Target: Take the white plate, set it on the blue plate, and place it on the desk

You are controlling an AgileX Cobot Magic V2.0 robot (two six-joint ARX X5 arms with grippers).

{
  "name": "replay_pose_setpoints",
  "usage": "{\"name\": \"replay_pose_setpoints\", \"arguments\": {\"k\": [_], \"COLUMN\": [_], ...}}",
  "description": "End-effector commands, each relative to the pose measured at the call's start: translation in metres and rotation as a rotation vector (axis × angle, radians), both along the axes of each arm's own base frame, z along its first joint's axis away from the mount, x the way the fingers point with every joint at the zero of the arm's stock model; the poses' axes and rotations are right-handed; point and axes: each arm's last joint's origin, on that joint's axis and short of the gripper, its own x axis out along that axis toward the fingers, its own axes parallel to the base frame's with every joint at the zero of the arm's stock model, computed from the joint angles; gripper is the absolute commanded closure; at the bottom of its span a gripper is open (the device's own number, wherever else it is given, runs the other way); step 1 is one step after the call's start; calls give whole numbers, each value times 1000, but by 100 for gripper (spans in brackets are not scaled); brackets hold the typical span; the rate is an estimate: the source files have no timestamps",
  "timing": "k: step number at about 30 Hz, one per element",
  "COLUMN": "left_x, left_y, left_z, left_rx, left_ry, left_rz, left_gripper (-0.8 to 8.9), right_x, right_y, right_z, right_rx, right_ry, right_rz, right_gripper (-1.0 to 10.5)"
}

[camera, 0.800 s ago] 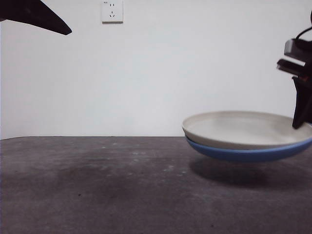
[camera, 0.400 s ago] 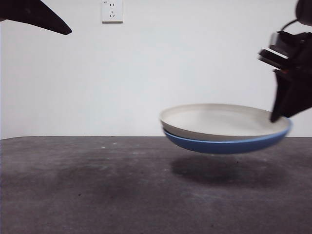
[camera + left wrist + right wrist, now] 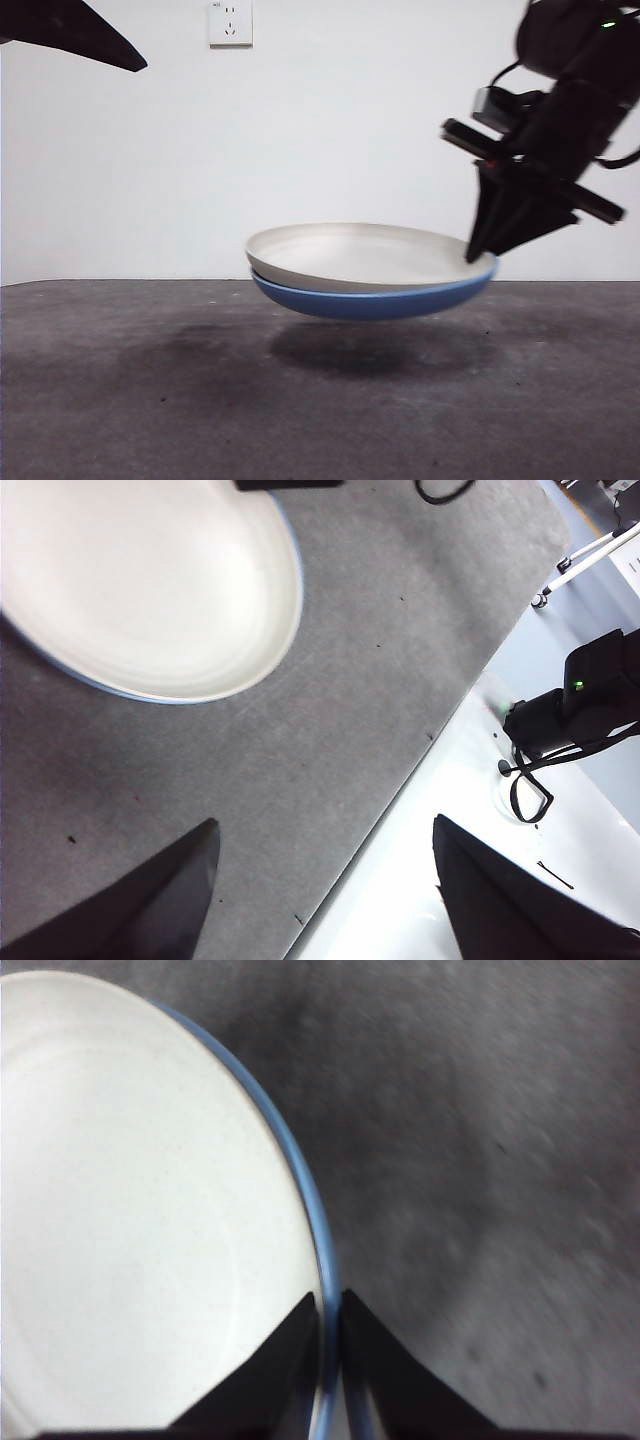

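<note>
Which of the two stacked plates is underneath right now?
The blue plate is underneath; the white plate nests inside it, both held above the desk by the right tool.

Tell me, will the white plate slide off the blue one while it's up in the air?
Probably not. The white plate sits nested inside the blue plate, whose raised rim should hold it. The right gripper pinches both rims together, so they likely move as one. Both look stiff, and perhaps slippery if tilted far.
</note>
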Motion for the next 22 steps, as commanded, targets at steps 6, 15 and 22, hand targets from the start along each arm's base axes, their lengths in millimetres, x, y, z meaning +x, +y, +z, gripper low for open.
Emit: {"name": "replay_pose_setpoints", "arguments": {"k": [6,15,22], "left_x": [0,0,0], "left_y": [-2,-2,-2], "left_z": [2,2,2], "left_rx": [-6,-6,-6], "left_ry": [-20,-20,-20], "left_rz": [-26,-26,-26], "left_gripper": [471,471,471], "right_x": [33,42,45], "right_y": [19,22,23], "right_z": [1,-28,-41], "right_rx": [6,-21,-39], "right_ry": [-7,73,109], "right_rz": [-7,-6,2], "right_gripper": [939,939,939]}}
